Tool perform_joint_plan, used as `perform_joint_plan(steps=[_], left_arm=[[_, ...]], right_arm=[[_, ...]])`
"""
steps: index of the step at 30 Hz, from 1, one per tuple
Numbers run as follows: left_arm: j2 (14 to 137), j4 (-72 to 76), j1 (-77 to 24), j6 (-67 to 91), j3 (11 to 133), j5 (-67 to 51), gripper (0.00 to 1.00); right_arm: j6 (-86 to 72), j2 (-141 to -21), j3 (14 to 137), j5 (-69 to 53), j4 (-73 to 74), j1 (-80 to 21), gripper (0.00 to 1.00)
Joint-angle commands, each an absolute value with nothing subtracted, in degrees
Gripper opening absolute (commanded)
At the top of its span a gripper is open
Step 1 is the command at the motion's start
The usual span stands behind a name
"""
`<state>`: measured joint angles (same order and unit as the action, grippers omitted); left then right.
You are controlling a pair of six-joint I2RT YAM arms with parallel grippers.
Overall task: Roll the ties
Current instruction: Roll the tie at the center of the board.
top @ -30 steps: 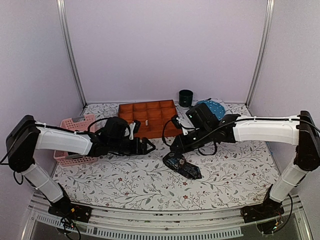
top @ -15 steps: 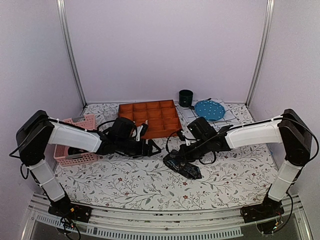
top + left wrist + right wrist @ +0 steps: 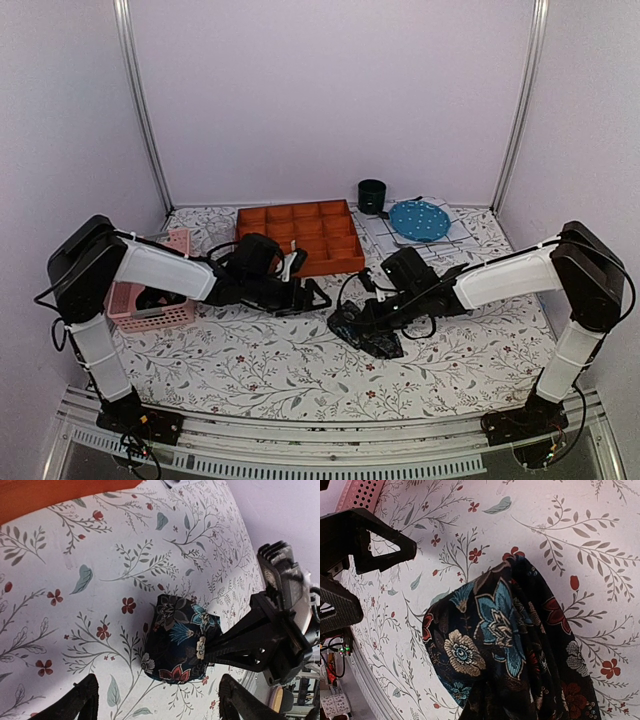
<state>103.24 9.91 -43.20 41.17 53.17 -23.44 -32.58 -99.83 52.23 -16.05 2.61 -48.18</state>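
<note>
Left wrist view: my right fingers (image 3: pixel 227 646) pinch the tie (image 3: pixel 175 640), likely soft and slippery, at its edge; left fingers (image 3: pixel 82 701) spread wide.

The necktie (image 3: pixel 177 640) is near-black, strewn with teal-blue, cream and red blossoms. The tablecloth (image 3: pixel 250 360) is white with grey-green leafy sprigs and small red flowers. The compartment tray (image 3: pixel 300 232) is orange, the perforated basket (image 3: pixel 165 315) pink, the plate (image 3: pixel 420 218) blue with pale dots, and the cup (image 3: pixel 372 195) dark, almost black.
</note>
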Motion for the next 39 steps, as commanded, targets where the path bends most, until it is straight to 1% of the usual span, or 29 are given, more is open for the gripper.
perform_joint_plan(steps=[1,7,18,27,30,33,39], left_arm=[[105.91,10.53,-43.62,40.29,56.01,-26.07,0.80],[109.97,8.02,-45.11,38.49,60.65,-27.31,0.79],[116.72,5.66,-46.11,37.20,64.87,-29.04,0.78],[119.02,7.59,-46.92,37.37,65.06,-34.10,0.74],[119.56,9.16,-47.08,37.78,64.97,-36.54,0.70],[119.99,9.99,-47.45,38.01,64.87,-37.38,0.64],[119.98,11.31,-47.53,38.92,64.43,-37.18,0.42]], right_arm=[[-33.46,-101.00,49.13,-16.07,4.16,-47.77,0.02],[-33.37,-100.54,47.71,-16.60,3.04,-47.28,0.01],[-33.29,-100.28,45.92,-17.48,1.29,-46.88,0.00],[-33.35,-100.79,45.69,-17.94,0.35,-46.80,0.00],[-33.40,-100.81,45.58,-17.84,0.19,-46.83,0.00],[-33.44,-100.83,45.62,-18.09,0.03,-46.79,0.00],[-33.49,-100.72,45.64,-19.01,-0.36,-46.76,0.00]])
